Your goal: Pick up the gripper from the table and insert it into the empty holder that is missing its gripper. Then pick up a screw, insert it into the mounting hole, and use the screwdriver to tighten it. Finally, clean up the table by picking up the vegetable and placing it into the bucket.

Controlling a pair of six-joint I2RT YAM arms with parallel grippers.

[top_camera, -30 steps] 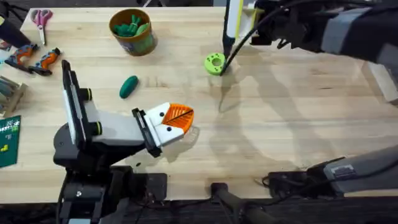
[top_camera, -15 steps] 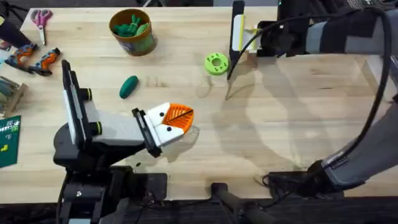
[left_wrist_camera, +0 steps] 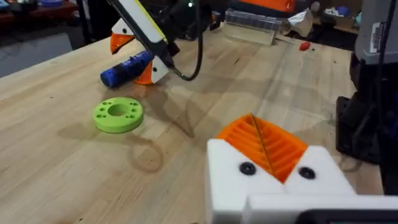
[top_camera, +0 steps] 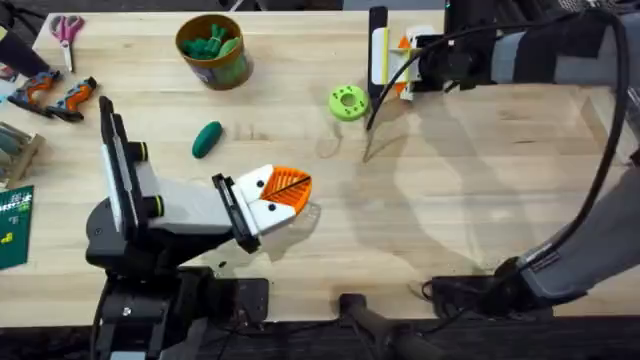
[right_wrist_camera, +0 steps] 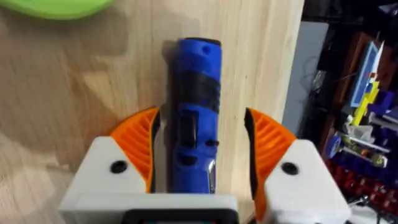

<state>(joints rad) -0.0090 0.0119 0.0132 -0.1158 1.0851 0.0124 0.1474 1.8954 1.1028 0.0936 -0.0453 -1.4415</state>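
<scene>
The blue screwdriver [right_wrist_camera: 196,112] lies flat near the table's far edge. My right gripper [top_camera: 402,65] is open and low over it, one orange-padded finger [right_wrist_camera: 140,146] on each side with small gaps. The left wrist view shows the screwdriver [left_wrist_camera: 127,68] under that gripper. My left gripper [top_camera: 293,189] hovers over the table's front middle, shut, its two orange pads [left_wrist_camera: 261,140] pressed together. The dark green vegetable [top_camera: 207,138] lies left of centre. The bucket [top_camera: 213,50] stands at the back left with green pieces inside. The loose gripper piece, an empty holder and the screws are out of view.
A lime-green disc [top_camera: 347,102] lies just left of the right gripper. Scissors [top_camera: 67,28] and orange-handled tools [top_camera: 52,95] sit at the far left, with a green card [top_camera: 12,228] below them. A black cable [top_camera: 378,98] hangs from the right arm.
The right arm has moved away from above the lime disc, going right and down until its fingers straddle the screwdriver. The left arm has not moved.
</scene>
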